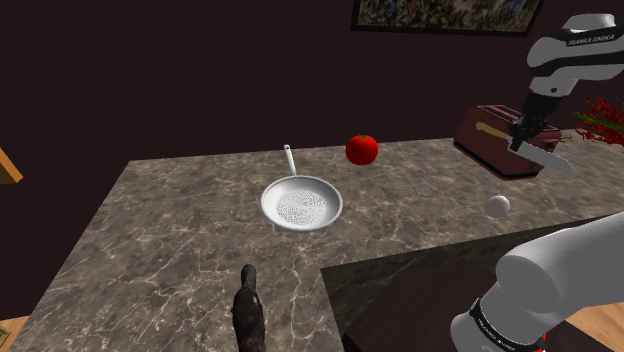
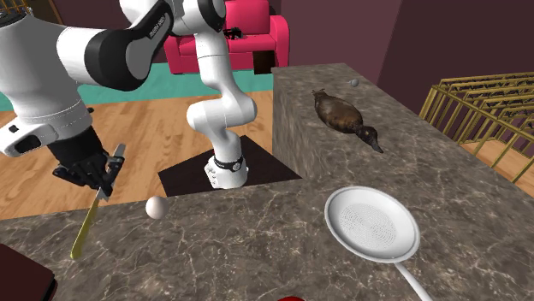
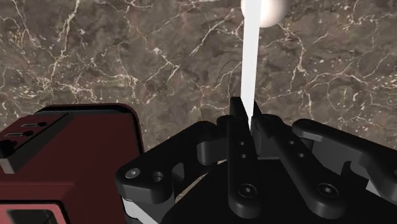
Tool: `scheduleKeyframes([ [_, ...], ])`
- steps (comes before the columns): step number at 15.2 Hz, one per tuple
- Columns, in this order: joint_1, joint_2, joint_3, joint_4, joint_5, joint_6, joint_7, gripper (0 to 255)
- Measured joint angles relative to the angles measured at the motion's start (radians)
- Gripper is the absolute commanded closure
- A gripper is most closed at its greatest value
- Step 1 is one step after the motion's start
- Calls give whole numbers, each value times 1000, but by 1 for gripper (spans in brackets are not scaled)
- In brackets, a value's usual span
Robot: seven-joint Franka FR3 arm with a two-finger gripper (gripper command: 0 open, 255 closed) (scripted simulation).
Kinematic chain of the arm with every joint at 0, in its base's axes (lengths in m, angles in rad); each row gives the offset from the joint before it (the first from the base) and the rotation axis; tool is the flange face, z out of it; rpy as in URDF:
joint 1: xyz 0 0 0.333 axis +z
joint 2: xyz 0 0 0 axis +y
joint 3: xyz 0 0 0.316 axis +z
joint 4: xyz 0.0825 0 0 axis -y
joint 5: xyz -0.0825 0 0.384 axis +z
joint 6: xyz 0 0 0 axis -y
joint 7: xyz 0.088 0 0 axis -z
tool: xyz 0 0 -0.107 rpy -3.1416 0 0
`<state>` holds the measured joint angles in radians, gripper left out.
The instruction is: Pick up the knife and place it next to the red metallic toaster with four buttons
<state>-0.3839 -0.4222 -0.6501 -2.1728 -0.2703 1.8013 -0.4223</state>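
My gripper point(image 1: 522, 140) hangs above the marble counter point(image 1: 180, 230), shut on the knife point(image 1: 549, 157), whose pale blade slants down and away from the fingers. The dark red toaster point(image 1: 494, 137) stands right beside it, toward the shoulder view's left. In the wrist view the fingers point(image 3: 236, 146) clasp the knife point(image 3: 251, 57) near its handle end, and the blade points out over the counter beside the toaster point(image 3: 63, 159). In the second exterior view the gripper point(image 2: 103, 177) holds the knife point(image 2: 88, 222) with its handle toward the camera above the counter's near left.
A small white ball point(image 1: 497, 205) lies on the counter close under the knife tip. A round pan point(image 1: 301, 203) sits mid-counter with a red fruit point(image 1: 362, 149) behind it. A dark duck figure point(image 1: 248, 315) lies near the front edge. My stand's dark base point(image 2: 227, 175) adjoins the counter.
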Motion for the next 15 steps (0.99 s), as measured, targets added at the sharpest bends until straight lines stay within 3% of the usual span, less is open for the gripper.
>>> scheduleKeyframes([
  [15, -1, 46, -50, -166, -10, 210, -1, 255],
])
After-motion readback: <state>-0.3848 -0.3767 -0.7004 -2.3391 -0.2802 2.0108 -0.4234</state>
